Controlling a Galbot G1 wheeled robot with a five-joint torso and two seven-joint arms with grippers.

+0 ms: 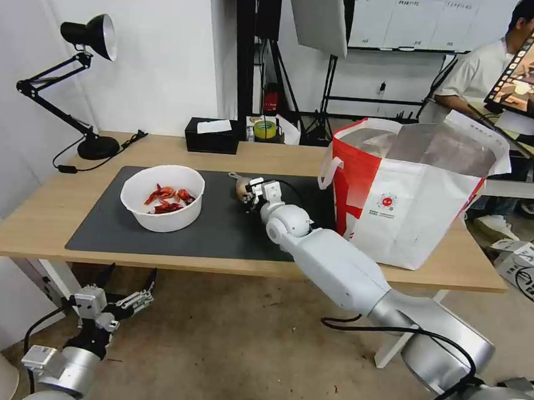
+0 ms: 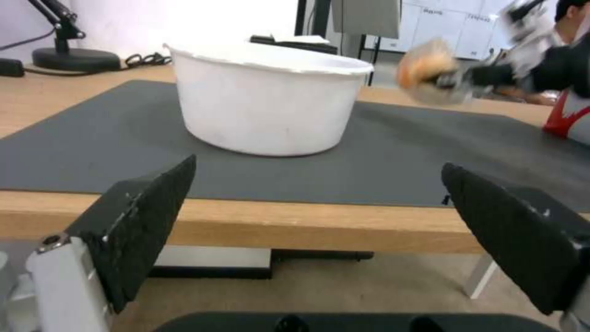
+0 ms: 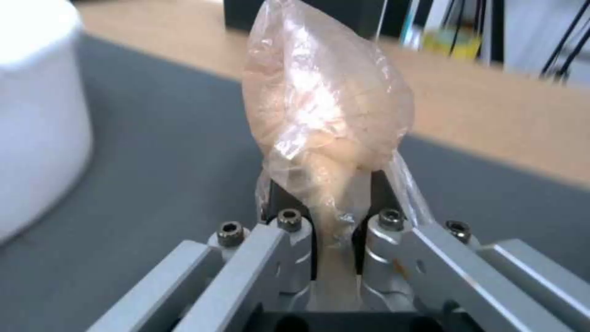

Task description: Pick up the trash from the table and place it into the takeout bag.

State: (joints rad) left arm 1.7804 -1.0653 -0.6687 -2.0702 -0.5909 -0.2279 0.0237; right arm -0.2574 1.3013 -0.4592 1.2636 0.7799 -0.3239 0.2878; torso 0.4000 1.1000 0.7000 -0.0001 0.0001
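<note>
Knotted clear bag of beige lump hangs above the dark mat, its thin film pinched in the clamped right gripper. It seems held by loose plastic alone, so it could slip before reaching the takeout bag. Left gripper waits spread in front of the table.

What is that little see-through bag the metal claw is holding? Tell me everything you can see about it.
The knotted clear bag is thin, crinkly, glossy plastic around a pale beige lump. The right gripper is shut on its gathered lower end, so the fuller part sticks out beyond the fingers. In the head view it sits over the dark grey mat, between the white bowl and the takeout bag; the left wrist view shows it lifted off the mat. Nothing else touches it.
</note>
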